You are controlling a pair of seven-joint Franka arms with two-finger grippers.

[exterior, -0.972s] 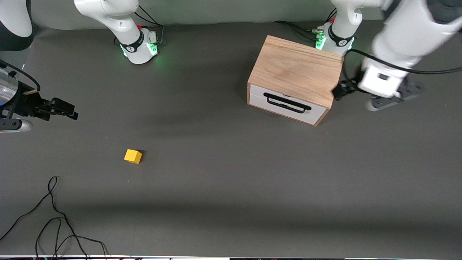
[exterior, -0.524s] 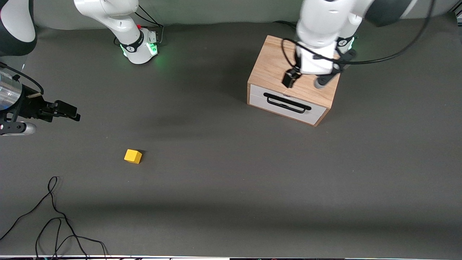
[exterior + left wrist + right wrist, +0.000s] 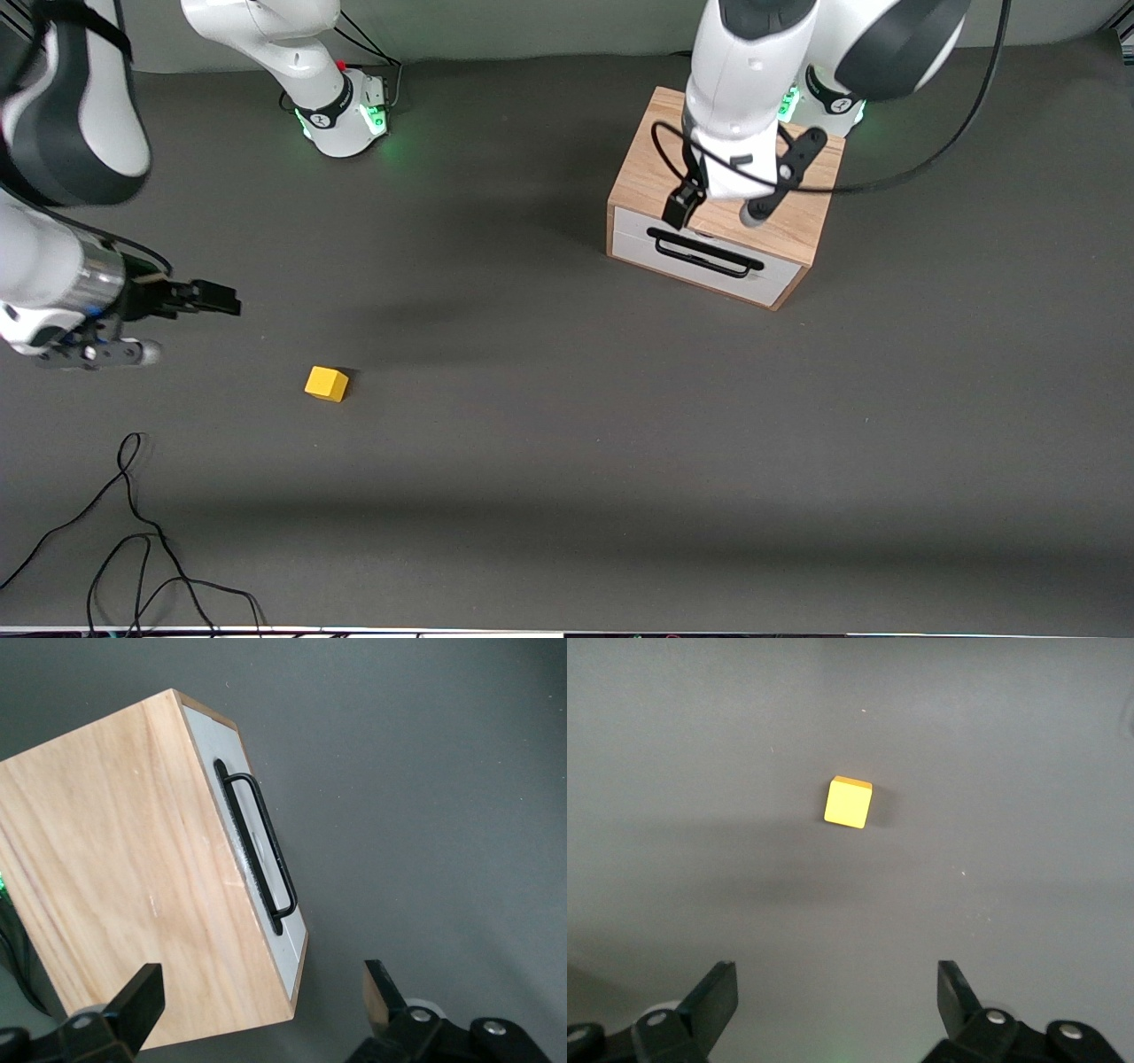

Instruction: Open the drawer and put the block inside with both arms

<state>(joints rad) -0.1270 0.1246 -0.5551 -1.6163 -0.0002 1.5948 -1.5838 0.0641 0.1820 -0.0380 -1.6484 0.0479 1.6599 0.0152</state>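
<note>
The drawer (image 3: 709, 261) is closed in its light oak box (image 3: 722, 168); its white front (image 3: 291, 943) carries a black bar handle (image 3: 261, 846). My left gripper (image 3: 684, 211) hangs open over the box's front edge, above the handle (image 3: 704, 252). In the left wrist view the left gripper (image 3: 261, 997) has one finger over the wooden top and one over the mat. The small yellow block (image 3: 326, 384) lies alone on the mat. My right gripper (image 3: 232, 306) is open and empty over bare mat, toward the right arm's end from the block. The block (image 3: 849, 803) sits ahead of the right gripper (image 3: 837, 992), clear of it.
A loose black cable (image 3: 133, 532) curls on the dark grey mat (image 3: 567, 425) near the front camera, at the right arm's end. The two green-lit arm bases (image 3: 341, 115) (image 3: 824, 97) stand along the table's edge farthest from the front camera, one right by the box.
The left arm has swung from beside the box to over its top, ending at the front edge above the handle. The right gripper has moved a little toward the block.
</note>
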